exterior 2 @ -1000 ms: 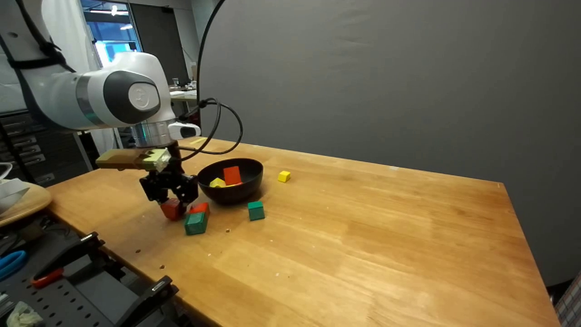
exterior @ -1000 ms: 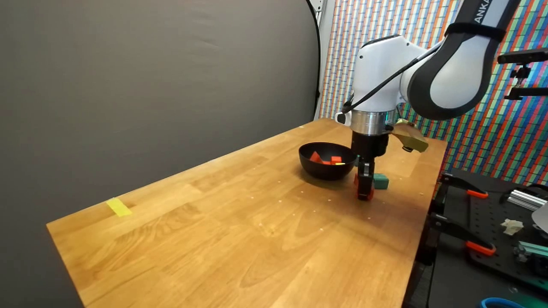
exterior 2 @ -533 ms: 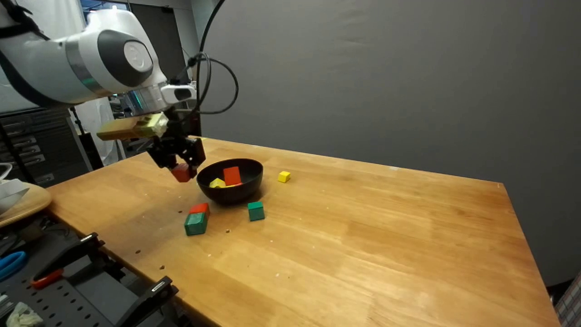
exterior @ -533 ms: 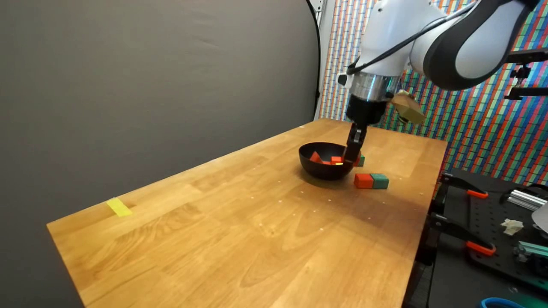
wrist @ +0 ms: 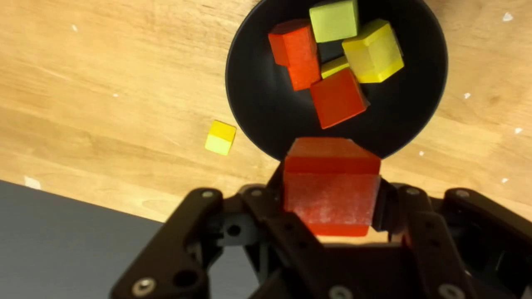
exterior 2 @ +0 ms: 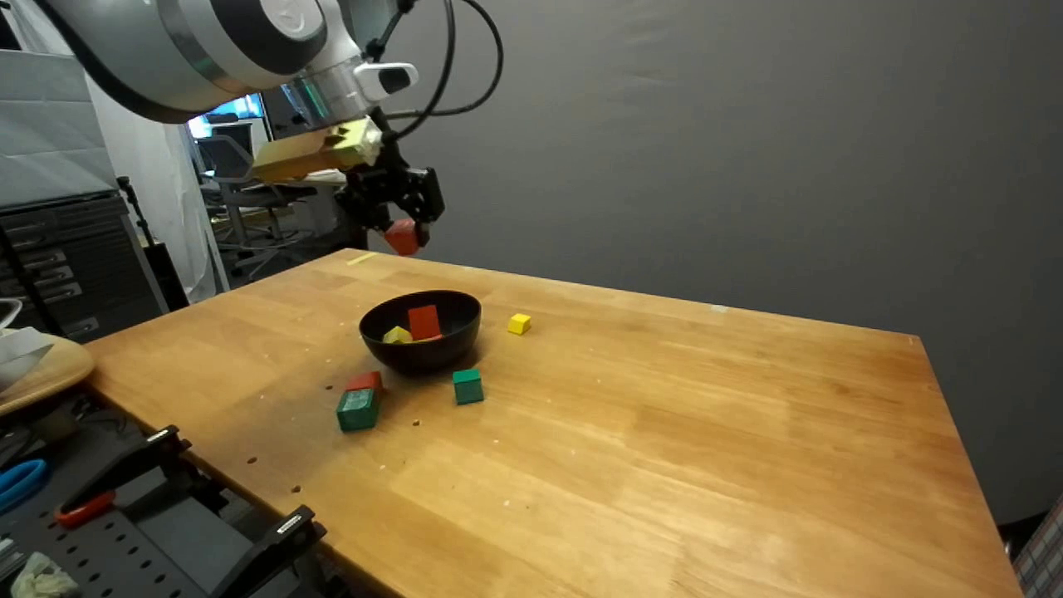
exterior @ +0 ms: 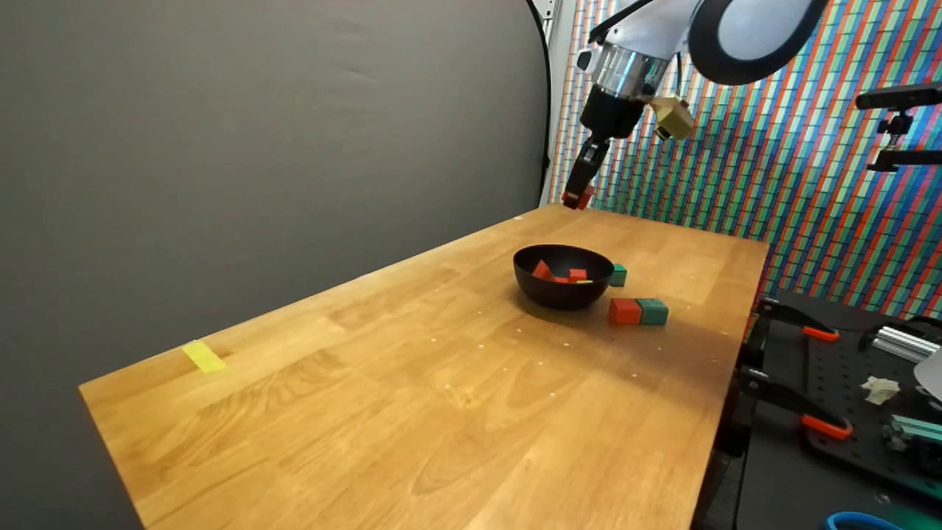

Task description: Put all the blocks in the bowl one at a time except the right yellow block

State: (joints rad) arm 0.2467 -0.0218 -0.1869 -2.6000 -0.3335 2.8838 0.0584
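My gripper [wrist: 332, 195] is shut on a red block [wrist: 330, 195], high above the table; in an exterior view the held block [exterior 2: 404, 237] hangs beyond the bowl's far rim. The black bowl [exterior: 559, 296] stands on the table, and in the wrist view several red blocks [wrist: 302, 58] and yellow blocks [wrist: 376, 54] lie in it. A lone yellow block [exterior 2: 520, 323] sits beside the bowl, hidden in an exterior view. One teal-green block [exterior 2: 468, 387] stands near the bowl. Another green block [exterior: 653, 311] touches a red block [exterior: 624, 311] on the table.
A strip of yellow tape [exterior: 204, 356] is stuck near the table's corner. Clamps with orange tips [exterior: 820, 335] line one table edge beside a black perforated plate [exterior: 831, 383]. A grey backdrop [exterior 2: 706, 166] rises behind the table.
The gripper has lifted a red block from beside the red-and-green pair, then carried it up and across beyond the bowl. The blocks on the table and in the bowl have stayed put.
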